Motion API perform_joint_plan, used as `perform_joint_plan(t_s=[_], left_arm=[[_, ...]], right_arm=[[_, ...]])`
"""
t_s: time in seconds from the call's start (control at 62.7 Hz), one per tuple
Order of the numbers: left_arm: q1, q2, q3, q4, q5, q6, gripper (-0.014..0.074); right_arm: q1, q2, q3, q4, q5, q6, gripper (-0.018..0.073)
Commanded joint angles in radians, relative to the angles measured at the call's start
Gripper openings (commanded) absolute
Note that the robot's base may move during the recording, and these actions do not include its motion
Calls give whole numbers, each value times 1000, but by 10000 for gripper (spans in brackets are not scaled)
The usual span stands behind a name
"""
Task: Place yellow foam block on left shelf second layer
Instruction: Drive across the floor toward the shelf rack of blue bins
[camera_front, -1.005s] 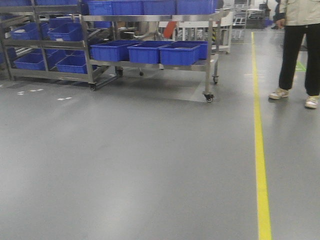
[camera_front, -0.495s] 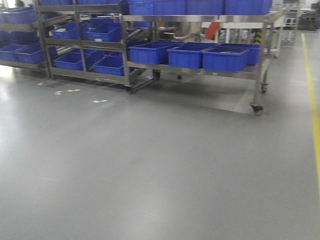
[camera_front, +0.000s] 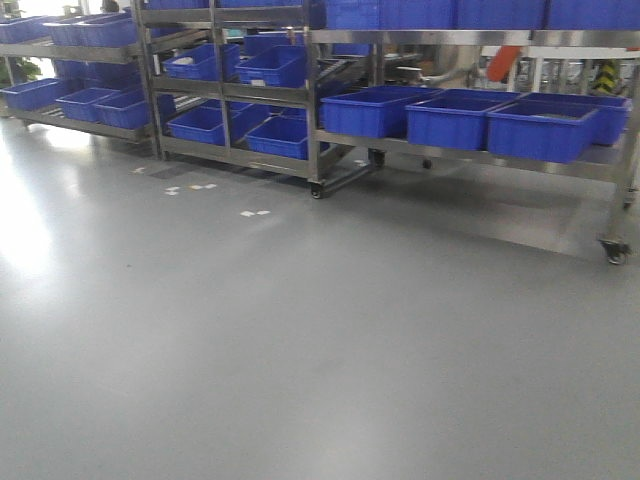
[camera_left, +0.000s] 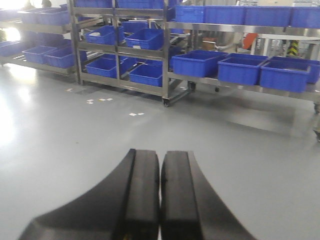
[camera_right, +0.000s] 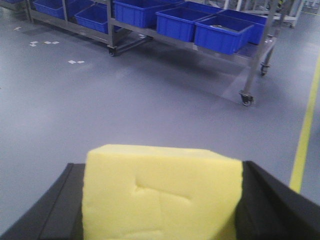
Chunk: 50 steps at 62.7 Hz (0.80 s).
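Note:
The yellow foam block (camera_right: 162, 192) fills the bottom of the right wrist view, squeezed between the two black fingers of my right gripper (camera_right: 161, 169), which is shut on it. Its front face shows shallow dents. In the left wrist view my left gripper (camera_left: 160, 156) is shut, pads pressed together with nothing between them, hanging over bare grey floor. Steel shelf racks line the far side of the room. The one furthest left (camera_front: 75, 75) has several layers of blue bins; I cannot tell which rack is the task's left shelf.
A taller steel rack (camera_front: 235, 95) on wheels holds tilted blue bins (camera_front: 275, 65). To its right a wheeled steel cart (camera_front: 610, 170) carries a row of blue bins (camera_front: 455, 115). White tape marks (camera_front: 255, 212) dot the grey floor. A yellow floor line (camera_right: 305, 135) runs at the right.
The front view has swung left: the person and the yellow line have left the frame on the right, the cart has slid right, and more racks have come into view at left.

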Motion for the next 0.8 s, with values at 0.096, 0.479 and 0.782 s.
perform_joint_plan(t_s=[0.096, 0.479, 0.782], left_arm=[[-1, 3, 26, -7, -88, -4, 136], [-1, 3, 26, -7, -88, -4, 136], [-1, 3, 26, -7, -88, -4, 136]], right_arm=[[-6, 18, -29, -30, -81, -2, 286], [-6, 18, -29, -30, -81, -2, 286], [-6, 18, -29, -30, -81, -2, 286]])
